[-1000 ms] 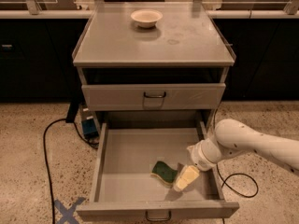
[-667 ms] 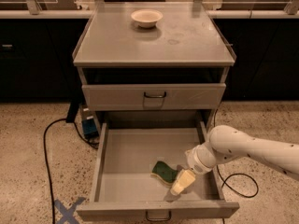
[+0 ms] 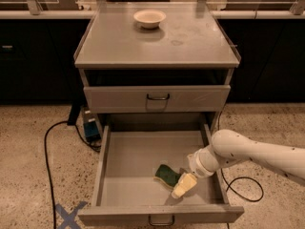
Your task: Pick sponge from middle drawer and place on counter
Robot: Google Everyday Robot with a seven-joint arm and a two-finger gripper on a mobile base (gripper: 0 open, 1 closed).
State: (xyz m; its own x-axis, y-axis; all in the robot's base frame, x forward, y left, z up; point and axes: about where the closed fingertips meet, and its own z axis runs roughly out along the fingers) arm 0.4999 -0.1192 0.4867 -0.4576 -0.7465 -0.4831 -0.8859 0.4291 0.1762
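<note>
Honestly, looking at the middle drawer [image 3: 133, 154] hanging open across the bottom of the frame, with the gripper [image 3: 184, 186] dipping in at lower centre-right, right up against the sponge [image 3: 167, 174] lying on the drawer floor near the front. Not managing to tell whether clamped or released. Worrying about shoving the soft pad away instead of grabbing it, or dropping it mid-lift. Also risking clipping the upper drawer [image 3: 190, 99], or bumping the bowl [image 3: 149, 18] sitting at the counter [image 3: 157, 49] top of frame.
</note>
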